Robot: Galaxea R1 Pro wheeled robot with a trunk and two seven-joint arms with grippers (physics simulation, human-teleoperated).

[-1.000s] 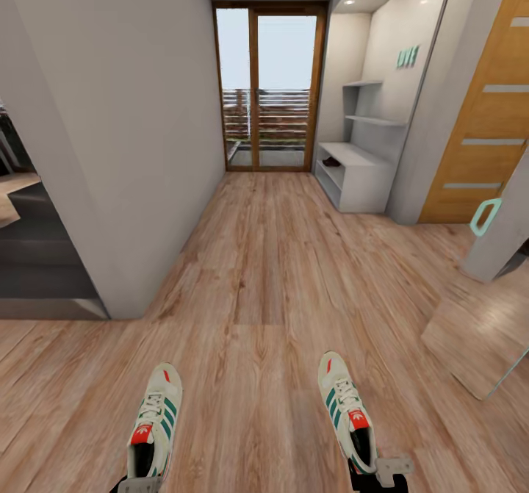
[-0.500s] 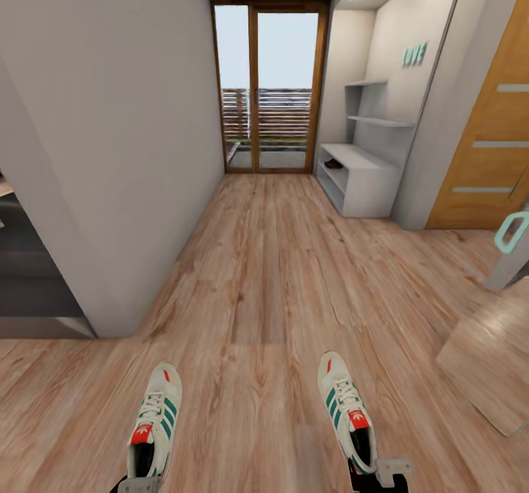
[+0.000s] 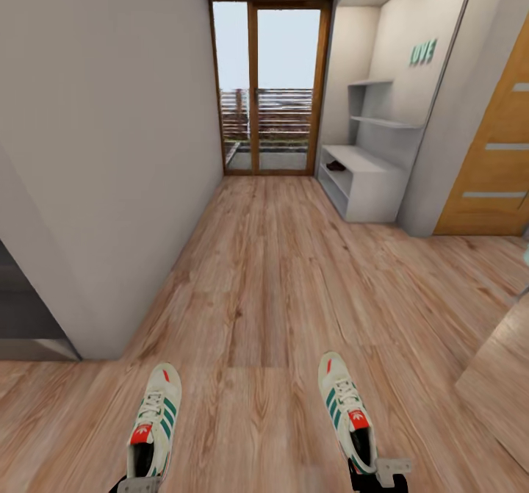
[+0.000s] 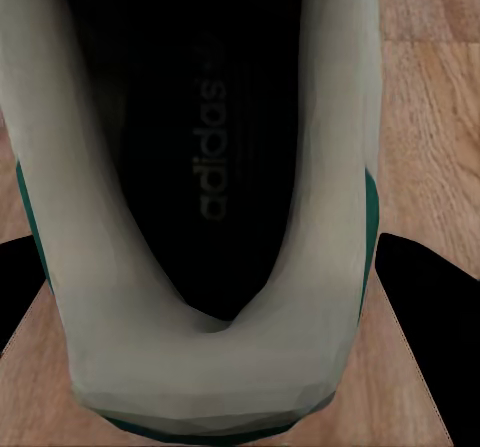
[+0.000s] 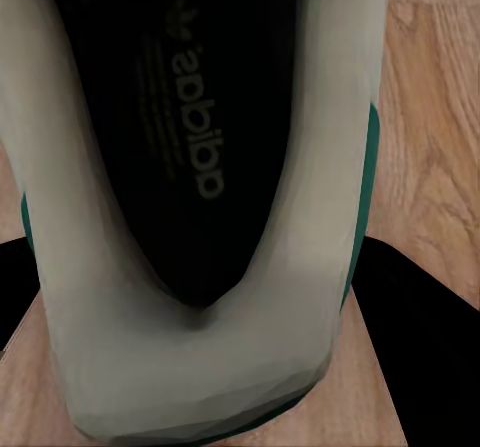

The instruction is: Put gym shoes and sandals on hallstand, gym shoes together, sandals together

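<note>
Two cream-white gym shoes with green stripes hang over the corridor floor (image 3: 264,272), toes pointing ahead. My left gripper (image 3: 139,484) is shut on the heel of the left gym shoe (image 3: 154,419); the left wrist view has that heel (image 4: 210,367) between the black fingers (image 4: 430,317). My right gripper (image 3: 378,474) is shut on the heel of the right gym shoe (image 3: 345,408), and the heel (image 5: 190,377) is also held between black fingers (image 5: 410,327). The white hallstand (image 3: 371,184) stands far ahead on the right. A small dark brown shape, apparently a sandal (image 3: 336,165), lies on the open shelf under its top.
A grey wall (image 3: 110,148) runs along the left, with a dark doorway (image 3: 22,317) at its near end. A glass balcony door (image 3: 268,89) closes the corridor's far end. On the right are a wooden door (image 3: 488,162) and a leaning wood-toned panel (image 3: 507,397).
The whole view has shifted: the left doorway and the right panel slide outward and the hallstand looks slightly larger, so the camera has moved. Both shoes stay held in the same place.
</note>
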